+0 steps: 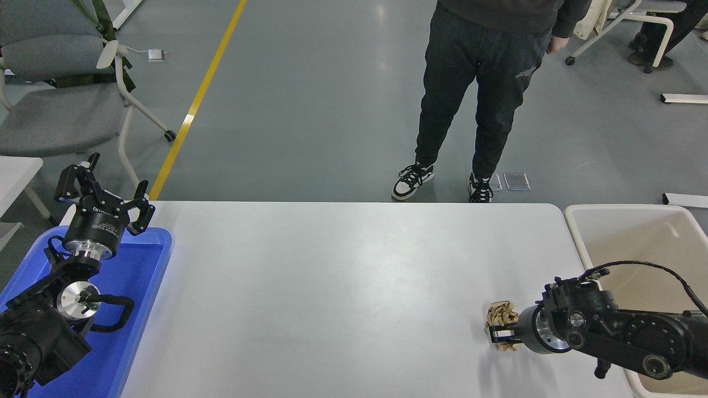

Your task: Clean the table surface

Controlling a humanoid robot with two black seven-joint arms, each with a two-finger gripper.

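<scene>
Beside the beige bin (575, 232), right tool (500, 333) grips crumpled brown paper (499, 319).

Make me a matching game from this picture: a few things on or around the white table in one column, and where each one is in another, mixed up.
Things:
1. paper wad
2. blue tray
3. beige bin
4. person

Places:
A. at the table's left end, under the parked left gripper
B. standing on the floor beyond the table's far edge
C. on the table near its right end, between the right gripper's fingers
D. off the table's right end

Pairs: 1-C, 2-A, 3-D, 4-B
</scene>
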